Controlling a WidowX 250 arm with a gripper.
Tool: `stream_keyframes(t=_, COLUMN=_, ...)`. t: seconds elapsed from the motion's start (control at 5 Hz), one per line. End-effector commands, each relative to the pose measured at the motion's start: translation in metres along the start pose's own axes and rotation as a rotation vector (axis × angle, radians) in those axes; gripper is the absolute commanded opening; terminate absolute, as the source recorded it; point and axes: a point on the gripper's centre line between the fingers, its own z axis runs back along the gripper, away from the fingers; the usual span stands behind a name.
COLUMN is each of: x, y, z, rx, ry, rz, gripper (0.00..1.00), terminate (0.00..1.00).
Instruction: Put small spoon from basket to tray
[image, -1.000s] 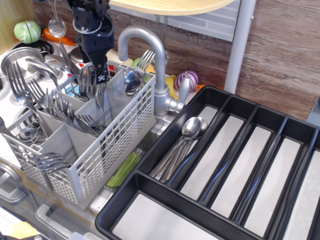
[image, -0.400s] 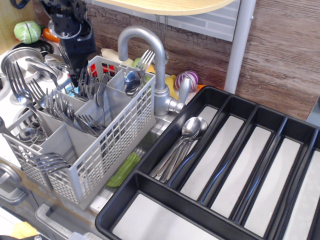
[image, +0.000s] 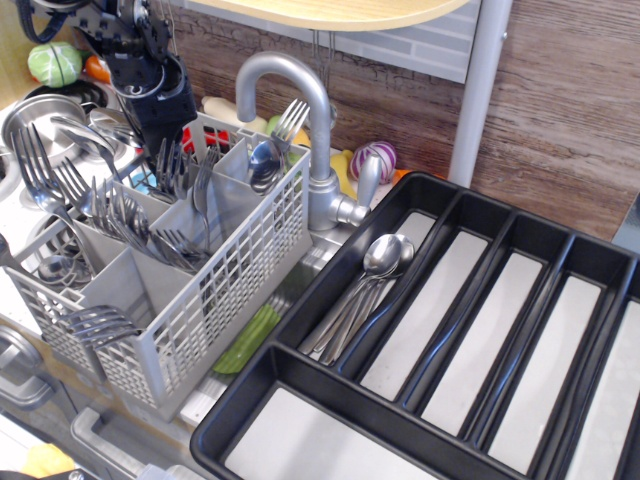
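Observation:
The light grey basket (image: 232, 288) stands at the left, full of forks and spoons. A small spoon (image: 265, 162) stands bowl up in its back right compartment, next to a fork. The black tray (image: 243, 408) lies at the right. Several spoons (image: 383, 256) lie in its leftmost long compartment. My black gripper (image: 160, 118) hangs above the basket's back left corner, apart from the small spoon and to its left. Its fingers look closed together, with nothing visible between them.
A grey curved faucet (image: 300, 88) rises right behind the basket, between it and the tray. Steel pots and ladles (image: 50, 120) crowd the far left. Toy vegetables (image: 377, 160) lie along the wooden back wall. A wooden shelf (image: 340, 12) overhangs the top.
The gripper has moved down and to the left, nothing seen in it. The cutlery has not moved.

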Motion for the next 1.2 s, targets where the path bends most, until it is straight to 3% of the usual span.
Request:
stream_keyframes(t=0.0, x=-0.008, y=0.009, z=0.011, rx=0.021, ry=0.03, rz=0.031, gripper=0.0, terminate=0.0)
stream_keyframes(t=0.2, x=0.004, y=0.01, z=0.022, rx=0.041, ry=0.073, rz=0.011, gripper=0.0, terminate=0.0)
stream_keyframes(t=0.4, x=0.025, y=0.022, z=0.039, rx=0.055, ry=0.175, rz=-0.071, gripper=0.0, terminate=0.0)
stream_keyframes(t=0.6, x=0.035, y=0.041, z=0.068, rx=0.116, ry=0.301, rz=-0.151, gripper=0.0, terminate=0.0)
stream_keyframes(t=0.8, x=0.05, y=0.063, z=0.106, rx=0.125, ry=0.447, rz=-0.254, gripper=0.0, terminate=0.0)
stream_keyframes(t=1.0, x=0.063, y=0.067, z=0.141, rx=0.115, ry=0.528, rz=-0.281, gripper=0.0, terminate=0.0)
